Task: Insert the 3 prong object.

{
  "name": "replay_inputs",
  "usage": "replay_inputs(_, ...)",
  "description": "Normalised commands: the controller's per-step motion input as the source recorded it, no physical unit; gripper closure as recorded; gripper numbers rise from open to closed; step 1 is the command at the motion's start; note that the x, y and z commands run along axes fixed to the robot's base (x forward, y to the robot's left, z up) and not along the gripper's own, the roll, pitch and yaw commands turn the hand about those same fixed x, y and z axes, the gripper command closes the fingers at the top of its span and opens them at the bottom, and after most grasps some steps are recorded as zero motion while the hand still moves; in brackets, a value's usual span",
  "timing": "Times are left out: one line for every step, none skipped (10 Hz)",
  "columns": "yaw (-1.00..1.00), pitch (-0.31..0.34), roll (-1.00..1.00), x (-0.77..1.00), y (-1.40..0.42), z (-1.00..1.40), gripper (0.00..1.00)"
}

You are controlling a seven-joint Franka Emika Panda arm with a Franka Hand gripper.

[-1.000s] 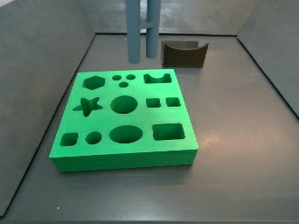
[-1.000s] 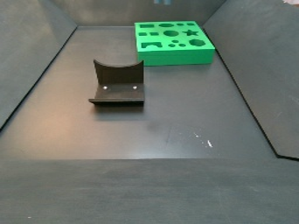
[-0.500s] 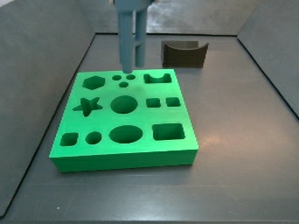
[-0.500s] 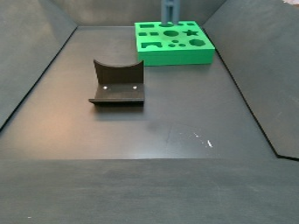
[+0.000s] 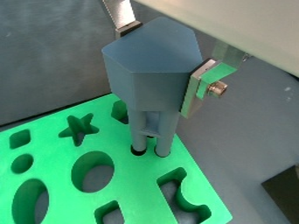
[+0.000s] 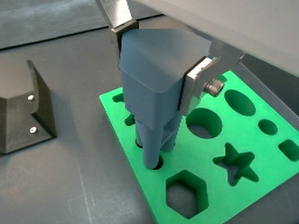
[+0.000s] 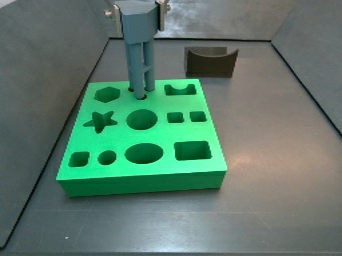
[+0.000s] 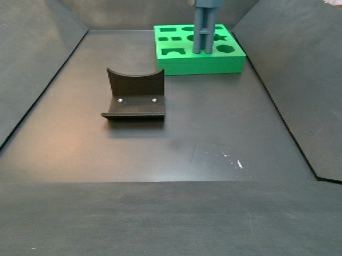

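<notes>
My gripper [image 5: 156,68] is shut on the blue-grey 3 prong object [image 5: 149,83], a tall piece with a hexagonal head and prongs at its lower end. The prongs reach down to the three small round holes [image 5: 147,150] in the green block [image 5: 70,175]; their tips sit at or just inside the holes. In a side view the piece [image 7: 138,55] stands upright over the block's back row [image 7: 140,95]. It also shows in another wrist view [image 6: 158,92] and the other side view [image 8: 203,25]. A silver finger [image 5: 205,80] presses the piece's side.
The green block [image 7: 134,140] has several other cutouts: a star [image 7: 99,122], a hexagon [image 7: 106,94], circles and squares. The dark fixture [image 7: 211,60] stands behind the block on the floor; it shows nearer the camera in the other side view [image 8: 134,95]. Grey walls surround the floor.
The gripper with the piece has moved left and come down, from above the block's back edge to the three small holes, where the prongs now meet the block.
</notes>
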Motion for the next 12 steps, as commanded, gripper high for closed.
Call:
replay_inputs(0.28, 0.0, -0.01, 0.13, 0.0, -0.31, 1.0)
replay_inputs(0.32, 0.021, 0.0, 0.2, -0.07, -0.37, 1.0)
replay_inputs(0.29, 0.0, -0.01, 0.13, 0.0, -0.48, 1.0)
replay_inputs(0.17, -0.091, 0.0, 0.0, 0.02, -0.9, 1.0)
replay_inputs(0.24, -0.151, 0.04, 0.0, 0.0, -0.93, 1.0)
replay_inputs(0.32, -0.153, 0.0, 0.0, 0.05, -0.82, 1.0)
replay_inputs(0.29, -0.169, -0.03, 0.0, 0.04, -0.78, 1.0)
replay_inputs(0.53, -0.163, 0.0, 0.0, 0.0, -0.63, 1.0)
replay_inputs(0.47, -0.05, -0.01, 0.03, 0.0, -0.6, 1.0)
replay_inputs(0.32, -0.013, -0.02, 0.1, 0.0, -0.62, 1.0)
replay_inputs(0.0, -0.029, -0.09, 0.12, 0.0, -0.54, 1.0)
replay_inputs(-0.08, 0.0, -0.05, 0.22, 0.01, -0.49, 1.0)
